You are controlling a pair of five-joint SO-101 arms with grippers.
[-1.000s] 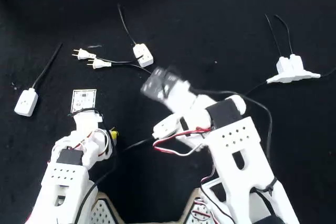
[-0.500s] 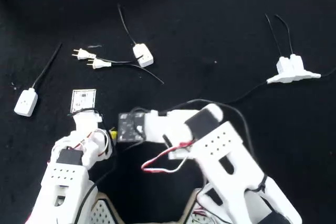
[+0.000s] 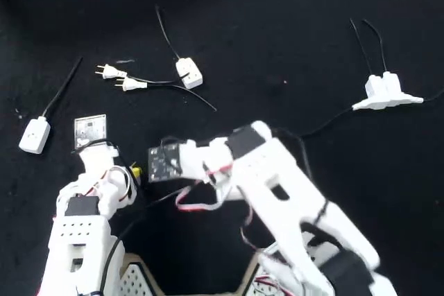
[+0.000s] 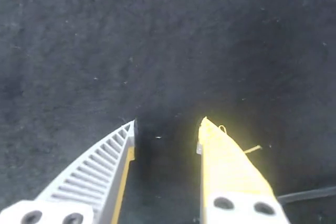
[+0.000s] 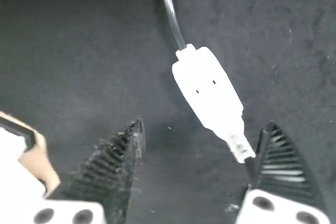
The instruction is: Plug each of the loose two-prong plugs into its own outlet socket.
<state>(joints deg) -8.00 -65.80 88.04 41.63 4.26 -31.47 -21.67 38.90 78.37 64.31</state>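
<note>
High view — loose plugs [image 3: 131,85] lie side by side at upper left, prongs pointing left, cords trailing right toward the centre socket [image 3: 189,73]. The left-edge socket [image 3: 35,134] sits well apart from them. A plugged cluster [image 3: 383,91] at far right looks already mated, so two pairings likely remain. The right arm [image 3: 277,178] reaches leftward across the lower middle. The left arm [image 3: 87,192] stands at lower left.

Left wrist view — left fingers [image 4: 105,166] spread apart, grasping nothing, over bare black counter [image 4: 157,35]. Probably on standby.

Right wrist view — right fingers [image 5: 110,166] released wide, a white two-slot socket [image 5: 207,85] lying between their tips, slots up, cord running to the top. Which of the two sockets it is, I cannot tell. Judged a line-up to seize or steady it.

Change: a second ago the right arm pointed up toward the centre socket; it has swung left and low. The left arm has shifted slightly left. Plugs and sockets unmoved.
</note>
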